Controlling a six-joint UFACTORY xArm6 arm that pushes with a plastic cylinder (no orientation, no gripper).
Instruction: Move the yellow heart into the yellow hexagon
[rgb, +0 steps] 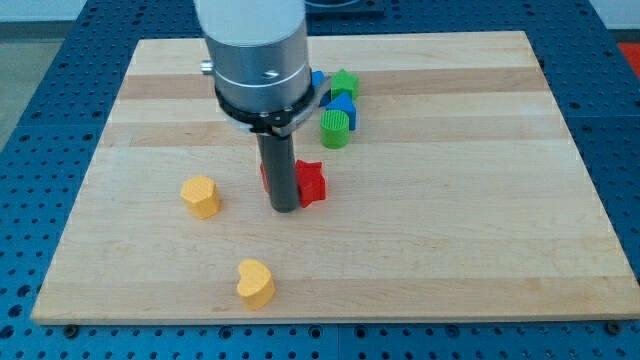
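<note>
The yellow heart (256, 282) lies near the view's bottom edge of the board, left of centre. The yellow hexagon (200, 196) sits up and to the left of it, a short gap apart. My tip (283, 207) is the lower end of the dark rod, standing right of the hexagon and above the heart, close against a red block (311, 182). It touches neither yellow block.
A red block shows partly behind the rod, its shape unclear. A green cylinder (335, 128), a blue block (342, 107) and a green star (345, 82) cluster toward the view's top centre. The wooden board (480, 250) rests on a blue surface.
</note>
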